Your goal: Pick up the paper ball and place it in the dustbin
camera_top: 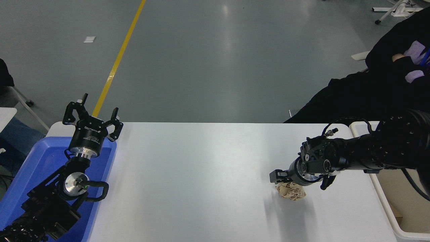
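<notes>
1. Because our paper ball (pixel 291 192) is only a crumpled wad of tan-brown paper, we judge it very light and soft, likely to give under a squeeze rather than resist, and not fragile.
2. It lies on the white table (pixel 201 174), right of the middle and toward our side, well apart from the dustbin (pixel 379 191) at the table's right edge.
3. We think the best hold is across its widest part, one finger on each side, closing gently; its wrinkles should offer grip, so slipping seems unlikely, though a light wad may roll away if nudged from one side first.
4. Our right gripper (pixel 297 179) hangs directly over the ball's far edge, covering part of it, with its wrist pointing nearly straight down at the table and the arm stretched in low from the right.
5. One finger shows to the left of the ball and another to the right, so we read the fingers as spread apart and not yet closed on the paper; whether they touch it we cannot tell.
6. Our left gripper (pixel 91 116) sits parked at the lower left above the blue tray (pixel 33 168), its fingers apart and holding nothing.
7. A person in dark clothes (pixel 386 77) sits at the far right.
</notes>
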{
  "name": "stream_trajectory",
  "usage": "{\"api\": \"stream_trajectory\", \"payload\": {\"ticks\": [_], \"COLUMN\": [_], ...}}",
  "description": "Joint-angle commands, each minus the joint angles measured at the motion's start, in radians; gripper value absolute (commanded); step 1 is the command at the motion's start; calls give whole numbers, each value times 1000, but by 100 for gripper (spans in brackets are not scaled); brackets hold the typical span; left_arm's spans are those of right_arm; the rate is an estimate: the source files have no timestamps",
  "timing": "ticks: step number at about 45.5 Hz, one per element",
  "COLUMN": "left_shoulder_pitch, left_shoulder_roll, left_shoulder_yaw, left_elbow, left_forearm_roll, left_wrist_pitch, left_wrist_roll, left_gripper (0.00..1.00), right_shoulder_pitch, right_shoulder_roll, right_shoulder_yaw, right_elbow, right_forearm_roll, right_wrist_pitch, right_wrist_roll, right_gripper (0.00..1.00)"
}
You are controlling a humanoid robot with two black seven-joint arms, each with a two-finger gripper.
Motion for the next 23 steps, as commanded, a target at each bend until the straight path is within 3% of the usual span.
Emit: {"api": "stream_trajectory", "payload": {"ticks": [1, 9, 23], "left_shoulder_pitch": [0, 0, 0], "left_shoulder_roll": [0, 0, 0], "left_shoulder_yaw": [0, 0, 0], "left_elbow": [0, 0, 0], "left_forearm_roll": [0, 0, 0], "left_wrist_pitch": [0, 0, 0], "left_wrist_roll": [0, 0, 0], "left_gripper": [98, 98, 98], "right_shoulder_pitch": [-50, -79, -87], "right_shoulder_roll": [8, 13, 13], "right_shoulder_yaw": [4, 10, 7], "right_elbow": [-38, -80, -77], "right_forearm_roll": [3, 3, 6], "right_wrist_pitch": [-1, -2, -1], "right_wrist_roll": [0, 0, 0], "right_gripper": [100, 100, 78]}}
